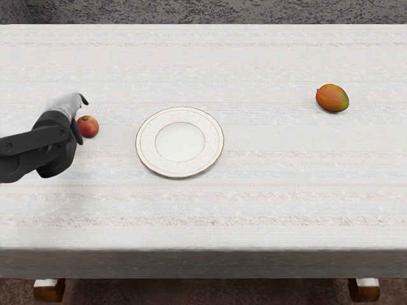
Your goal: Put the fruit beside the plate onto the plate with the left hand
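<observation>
Red apple [88,126] sits on the desk [254,203] just right of the left hand [67,109], whose fingers [77,99] hang loose, gripping nothing; grasping and carrying it rightward onto the plate [180,141] remain.

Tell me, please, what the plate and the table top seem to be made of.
The plate looks like glazed ceramic: smooth, cream-white, with a thin dark edge line. The table top seems covered in matte woven cloth, going by its fine horizontal ribbing.

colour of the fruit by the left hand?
Red, with a paler yellowish patch: an apple, head view.
</observation>
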Robot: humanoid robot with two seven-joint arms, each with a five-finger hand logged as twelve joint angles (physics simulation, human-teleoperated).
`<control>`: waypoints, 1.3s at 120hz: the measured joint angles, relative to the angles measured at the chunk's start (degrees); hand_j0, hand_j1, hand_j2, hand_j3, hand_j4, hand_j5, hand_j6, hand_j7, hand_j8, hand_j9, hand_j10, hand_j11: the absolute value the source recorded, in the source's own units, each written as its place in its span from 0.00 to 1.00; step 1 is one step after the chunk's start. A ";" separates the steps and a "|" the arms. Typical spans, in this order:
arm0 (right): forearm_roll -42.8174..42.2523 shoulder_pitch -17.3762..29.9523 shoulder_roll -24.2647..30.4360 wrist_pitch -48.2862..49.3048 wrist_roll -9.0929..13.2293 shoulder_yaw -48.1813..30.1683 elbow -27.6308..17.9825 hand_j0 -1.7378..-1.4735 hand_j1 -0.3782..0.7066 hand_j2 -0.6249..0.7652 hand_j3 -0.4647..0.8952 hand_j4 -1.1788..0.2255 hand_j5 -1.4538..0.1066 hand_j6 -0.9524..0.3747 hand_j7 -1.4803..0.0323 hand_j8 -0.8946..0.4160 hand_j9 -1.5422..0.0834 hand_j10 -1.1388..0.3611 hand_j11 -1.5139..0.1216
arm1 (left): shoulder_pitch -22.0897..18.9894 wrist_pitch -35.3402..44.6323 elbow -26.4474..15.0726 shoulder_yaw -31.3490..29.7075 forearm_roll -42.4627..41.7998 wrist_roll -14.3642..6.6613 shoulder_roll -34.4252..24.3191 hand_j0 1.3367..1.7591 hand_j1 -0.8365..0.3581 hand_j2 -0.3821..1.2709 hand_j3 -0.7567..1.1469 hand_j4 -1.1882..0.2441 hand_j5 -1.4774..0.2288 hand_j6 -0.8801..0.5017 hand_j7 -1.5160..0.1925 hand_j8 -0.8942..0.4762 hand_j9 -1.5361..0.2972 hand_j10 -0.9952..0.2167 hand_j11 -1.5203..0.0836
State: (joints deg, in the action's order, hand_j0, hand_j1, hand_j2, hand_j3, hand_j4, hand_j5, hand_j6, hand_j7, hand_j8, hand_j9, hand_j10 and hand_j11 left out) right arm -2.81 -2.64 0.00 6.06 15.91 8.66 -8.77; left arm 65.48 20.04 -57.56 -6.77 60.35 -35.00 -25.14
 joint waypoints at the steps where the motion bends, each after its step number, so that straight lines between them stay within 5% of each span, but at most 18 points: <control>1: 0.00 0.00 0.00 0.00 0.00 0.00 0.00 0.30 0.03 0.45 0.34 0.84 0.93 0.72 0.98 0.68 0.95 0.76 0.93 | 0.00 0.00 0.01 0.00 0.00 0.00 0.04 0.76 0.69 0.27 0.40 0.61 0.63 0.41 0.65 0.43 0.62 0.57 0.70; 87: 0.08 0.00 0.00 0.00 0.00 0.02 -0.02 0.30 0.03 0.45 0.34 0.84 0.93 0.72 0.98 0.68 0.95 0.76 0.93 | -0.27 0.00 1.17 0.09 -0.36 0.00 2.54 0.76 0.65 0.27 0.40 0.59 0.60 0.39 0.63 0.40 0.59 0.54 0.67; 90: 0.08 0.00 0.00 0.00 0.00 0.02 -0.02 0.30 0.03 0.45 0.34 0.84 0.93 0.72 0.98 0.68 0.95 0.76 0.93 | -0.55 0.02 1.43 0.10 -0.38 0.03 2.55 0.72 0.64 0.23 0.48 0.58 0.60 0.38 0.62 0.40 0.59 0.53 0.67; 96: 0.07 0.00 0.00 0.00 0.00 0.03 -0.02 0.30 0.03 0.45 0.34 0.84 0.93 0.72 0.98 0.68 0.95 0.76 0.93 | -0.53 -0.01 1.87 0.16 -0.54 0.04 2.61 0.68 0.64 0.24 0.49 0.58 0.60 0.38 0.62 0.39 0.59 0.53 0.66; 102: 0.08 0.00 0.00 0.00 0.00 0.02 -0.02 0.30 0.03 0.45 0.34 0.84 0.93 0.72 0.98 0.68 0.95 0.76 0.93 | -0.53 -0.05 2.17 0.25 -0.64 -0.03 3.19 0.78 0.63 0.22 0.53 0.58 0.60 0.38 0.62 0.39 0.59 0.52 0.66; 156: 0.01 0.00 0.00 0.00 0.00 0.04 -0.15 0.30 0.03 0.45 0.34 0.84 0.93 0.72 0.98 0.68 0.95 0.76 0.93 | -0.59 -0.08 2.62 0.62 -0.92 0.02 2.94 0.71 0.59 0.32 0.52 0.53 0.54 0.33 0.57 0.34 0.54 0.47 0.61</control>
State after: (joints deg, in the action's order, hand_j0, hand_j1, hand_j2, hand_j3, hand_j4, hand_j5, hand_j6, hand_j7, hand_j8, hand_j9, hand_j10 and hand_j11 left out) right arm -2.80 -2.64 0.00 6.06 15.91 8.70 -8.91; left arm 64.89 19.96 -54.94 -6.15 59.43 -34.98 -22.20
